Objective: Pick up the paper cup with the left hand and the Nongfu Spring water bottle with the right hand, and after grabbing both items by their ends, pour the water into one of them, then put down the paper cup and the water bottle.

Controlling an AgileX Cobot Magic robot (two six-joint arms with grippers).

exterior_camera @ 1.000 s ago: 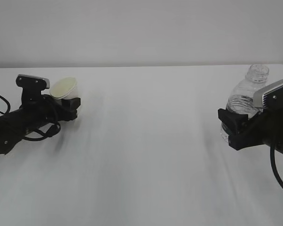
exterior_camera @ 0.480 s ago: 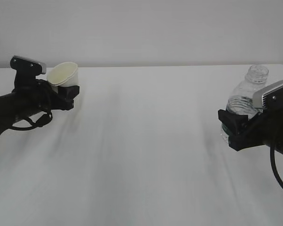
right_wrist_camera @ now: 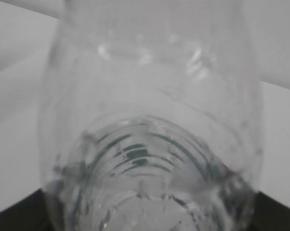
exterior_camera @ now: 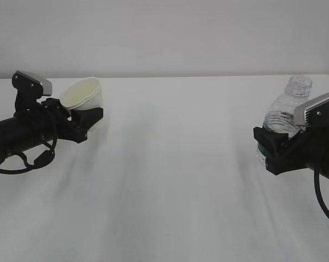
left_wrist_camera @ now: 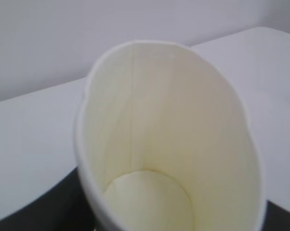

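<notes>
Paper cup (exterior_camera: 83,94) clamped low by the left gripper (exterior_camera: 87,117), base hidden, tilted at table's (exterior_camera: 170,180) left, Nongfu Spring water bottle (exterior_camera: 287,109) gripped upright by right gripper (exterior_camera: 271,147), label mostly hidden, near the right edge, wide bare middle between.

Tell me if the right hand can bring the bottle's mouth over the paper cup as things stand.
Probably yes: the table between the Nongfu Spring water bottle and paper cup looks bare, though they are far apart.

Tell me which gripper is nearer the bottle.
Right. The right gripper is clamped around the bottle at the table's right edge. The left gripper holds the cup far across the table, on the left side.
</notes>
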